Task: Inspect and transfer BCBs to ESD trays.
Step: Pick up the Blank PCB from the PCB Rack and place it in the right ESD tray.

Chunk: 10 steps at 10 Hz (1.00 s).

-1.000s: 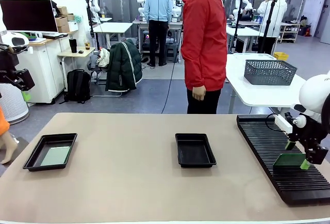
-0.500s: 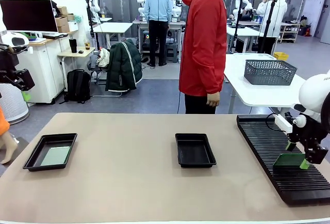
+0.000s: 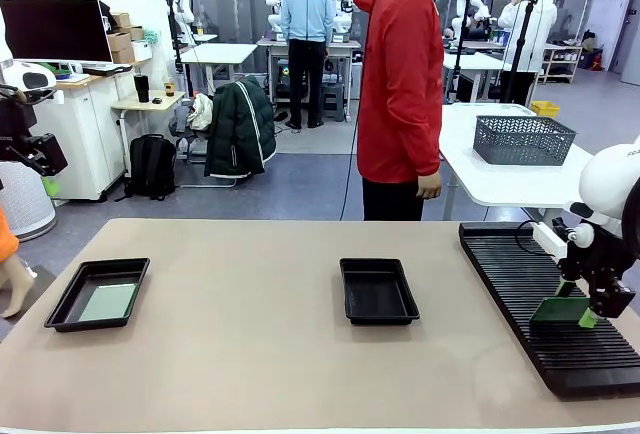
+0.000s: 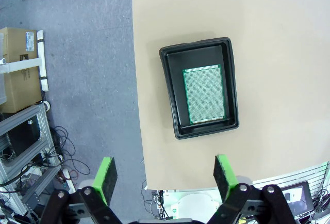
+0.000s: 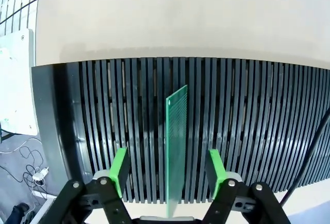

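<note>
One BCB [image 5: 177,141] stands on edge in a slot of the black ribbed rack [image 5: 258,121]. My right gripper [image 5: 167,157] straddles it, open, with a gap between the board and each green pad. The front view places that gripper [image 3: 578,299] and the board [image 3: 558,310] at the table's right side. A second BCB [image 4: 203,94] lies flat in the left ESD tray [image 4: 170,95], far below my open, empty left gripper [image 4: 164,177]. That tray [image 3: 70,299] sits at the table's left. The other ESD tray [image 3: 378,291] sits empty at the middle.
A person in a red jacket [image 3: 400,74] stands at the far edge, hands down. The long rack [image 3: 520,274] runs along the table's right side. A grey mesh basket [image 3: 522,139] rests on a white table behind. Bare tabletop lies between the trays.
My right gripper's jaws have narrowed around the standing board. The person has turned and shifted a little to the right. The left arm has stayed put.
</note>
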Available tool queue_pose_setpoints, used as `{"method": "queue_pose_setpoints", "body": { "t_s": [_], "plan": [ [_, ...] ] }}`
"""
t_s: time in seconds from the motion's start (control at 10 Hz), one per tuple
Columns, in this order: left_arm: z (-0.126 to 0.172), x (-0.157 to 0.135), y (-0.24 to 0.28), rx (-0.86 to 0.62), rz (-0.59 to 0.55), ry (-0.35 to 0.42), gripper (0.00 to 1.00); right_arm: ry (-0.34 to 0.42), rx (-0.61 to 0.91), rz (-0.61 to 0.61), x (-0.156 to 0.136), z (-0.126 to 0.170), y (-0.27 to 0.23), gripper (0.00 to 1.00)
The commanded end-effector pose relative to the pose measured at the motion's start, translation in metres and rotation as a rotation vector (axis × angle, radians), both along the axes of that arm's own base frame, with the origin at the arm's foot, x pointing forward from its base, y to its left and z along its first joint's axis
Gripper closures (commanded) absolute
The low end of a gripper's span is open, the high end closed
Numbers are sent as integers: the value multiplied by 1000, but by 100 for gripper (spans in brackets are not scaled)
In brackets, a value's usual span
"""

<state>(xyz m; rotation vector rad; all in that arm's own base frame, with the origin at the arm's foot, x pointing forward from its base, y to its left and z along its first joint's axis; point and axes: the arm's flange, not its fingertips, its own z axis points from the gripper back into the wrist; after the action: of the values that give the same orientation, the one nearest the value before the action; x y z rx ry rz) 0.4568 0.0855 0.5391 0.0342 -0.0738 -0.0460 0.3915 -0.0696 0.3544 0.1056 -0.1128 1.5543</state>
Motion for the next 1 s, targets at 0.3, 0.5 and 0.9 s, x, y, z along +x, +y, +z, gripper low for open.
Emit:
{"method": "queue_pose_setpoints", "body": {
  "t_s": [0.3,0.5,0.9],
  "plan": [
    [0,0,0,0,1,1,0,25,6,-24,3,5,0,38],
    [0,0,0,0,1,1,0,26,4,-22,2,6,2,46],
    [0,0,0,0,1,1,0,30,8,-26,2,7,2,60]
  ]
}}
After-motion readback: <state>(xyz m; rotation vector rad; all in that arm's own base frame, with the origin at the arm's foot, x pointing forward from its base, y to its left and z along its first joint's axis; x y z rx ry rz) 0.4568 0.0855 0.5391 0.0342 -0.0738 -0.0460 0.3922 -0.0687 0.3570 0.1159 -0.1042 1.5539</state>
